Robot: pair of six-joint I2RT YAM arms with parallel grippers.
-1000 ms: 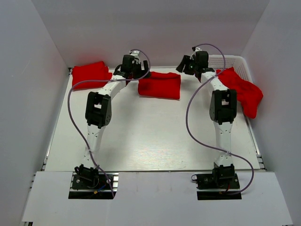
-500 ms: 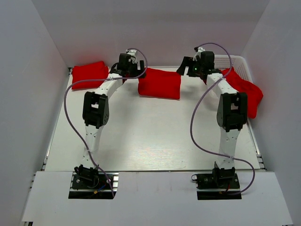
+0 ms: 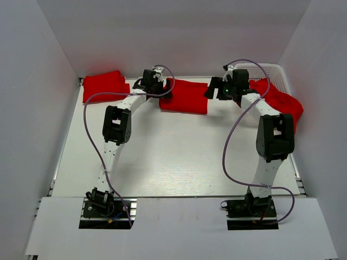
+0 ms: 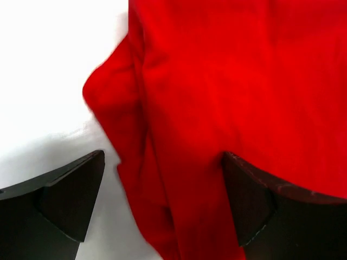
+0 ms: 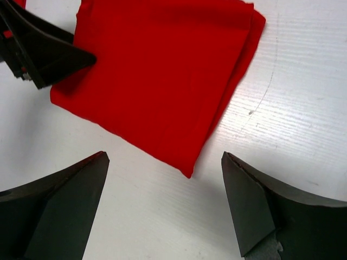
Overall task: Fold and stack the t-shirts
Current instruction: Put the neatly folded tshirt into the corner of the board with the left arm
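Our left gripper (image 4: 162,162) has its two fingers apart. The left edge of a folded red shirt sits in the gap between them. One finger is over the white table (image 3: 173,157) and the other is over the red cloth. We are not holding anything yet, and we cannot tell if the fingers touch the cloth.

Our right gripper (image 5: 164,162) has its fingers wide apart too, with nothing between them. It hangs just beside the right side of the same shirt and points at it. From its wrist camera we can see the dark tip of the left gripper at the far corner of the cloth.

This middle shirt (image 5: 157,76) lies flat near the back of the table, between our two grippers. It looks like a neat square, so we think it is folded.

Farther out, in the back left corner, lies another red shirt, the corner shirt (image 3: 103,85). It looks folded as well. It is apart from the middle shirt, so the two do not make a stack yet.

On the right, a last shirt (image 3: 282,105) hangs loose and bunched up over the side of the white basket (image 3: 268,69). It is not folded at all.

So we think we are about halfway. Two shirts look folded. What is left is to put the middle shirt on the corner shirt, then fold the last shirt and add it on top.
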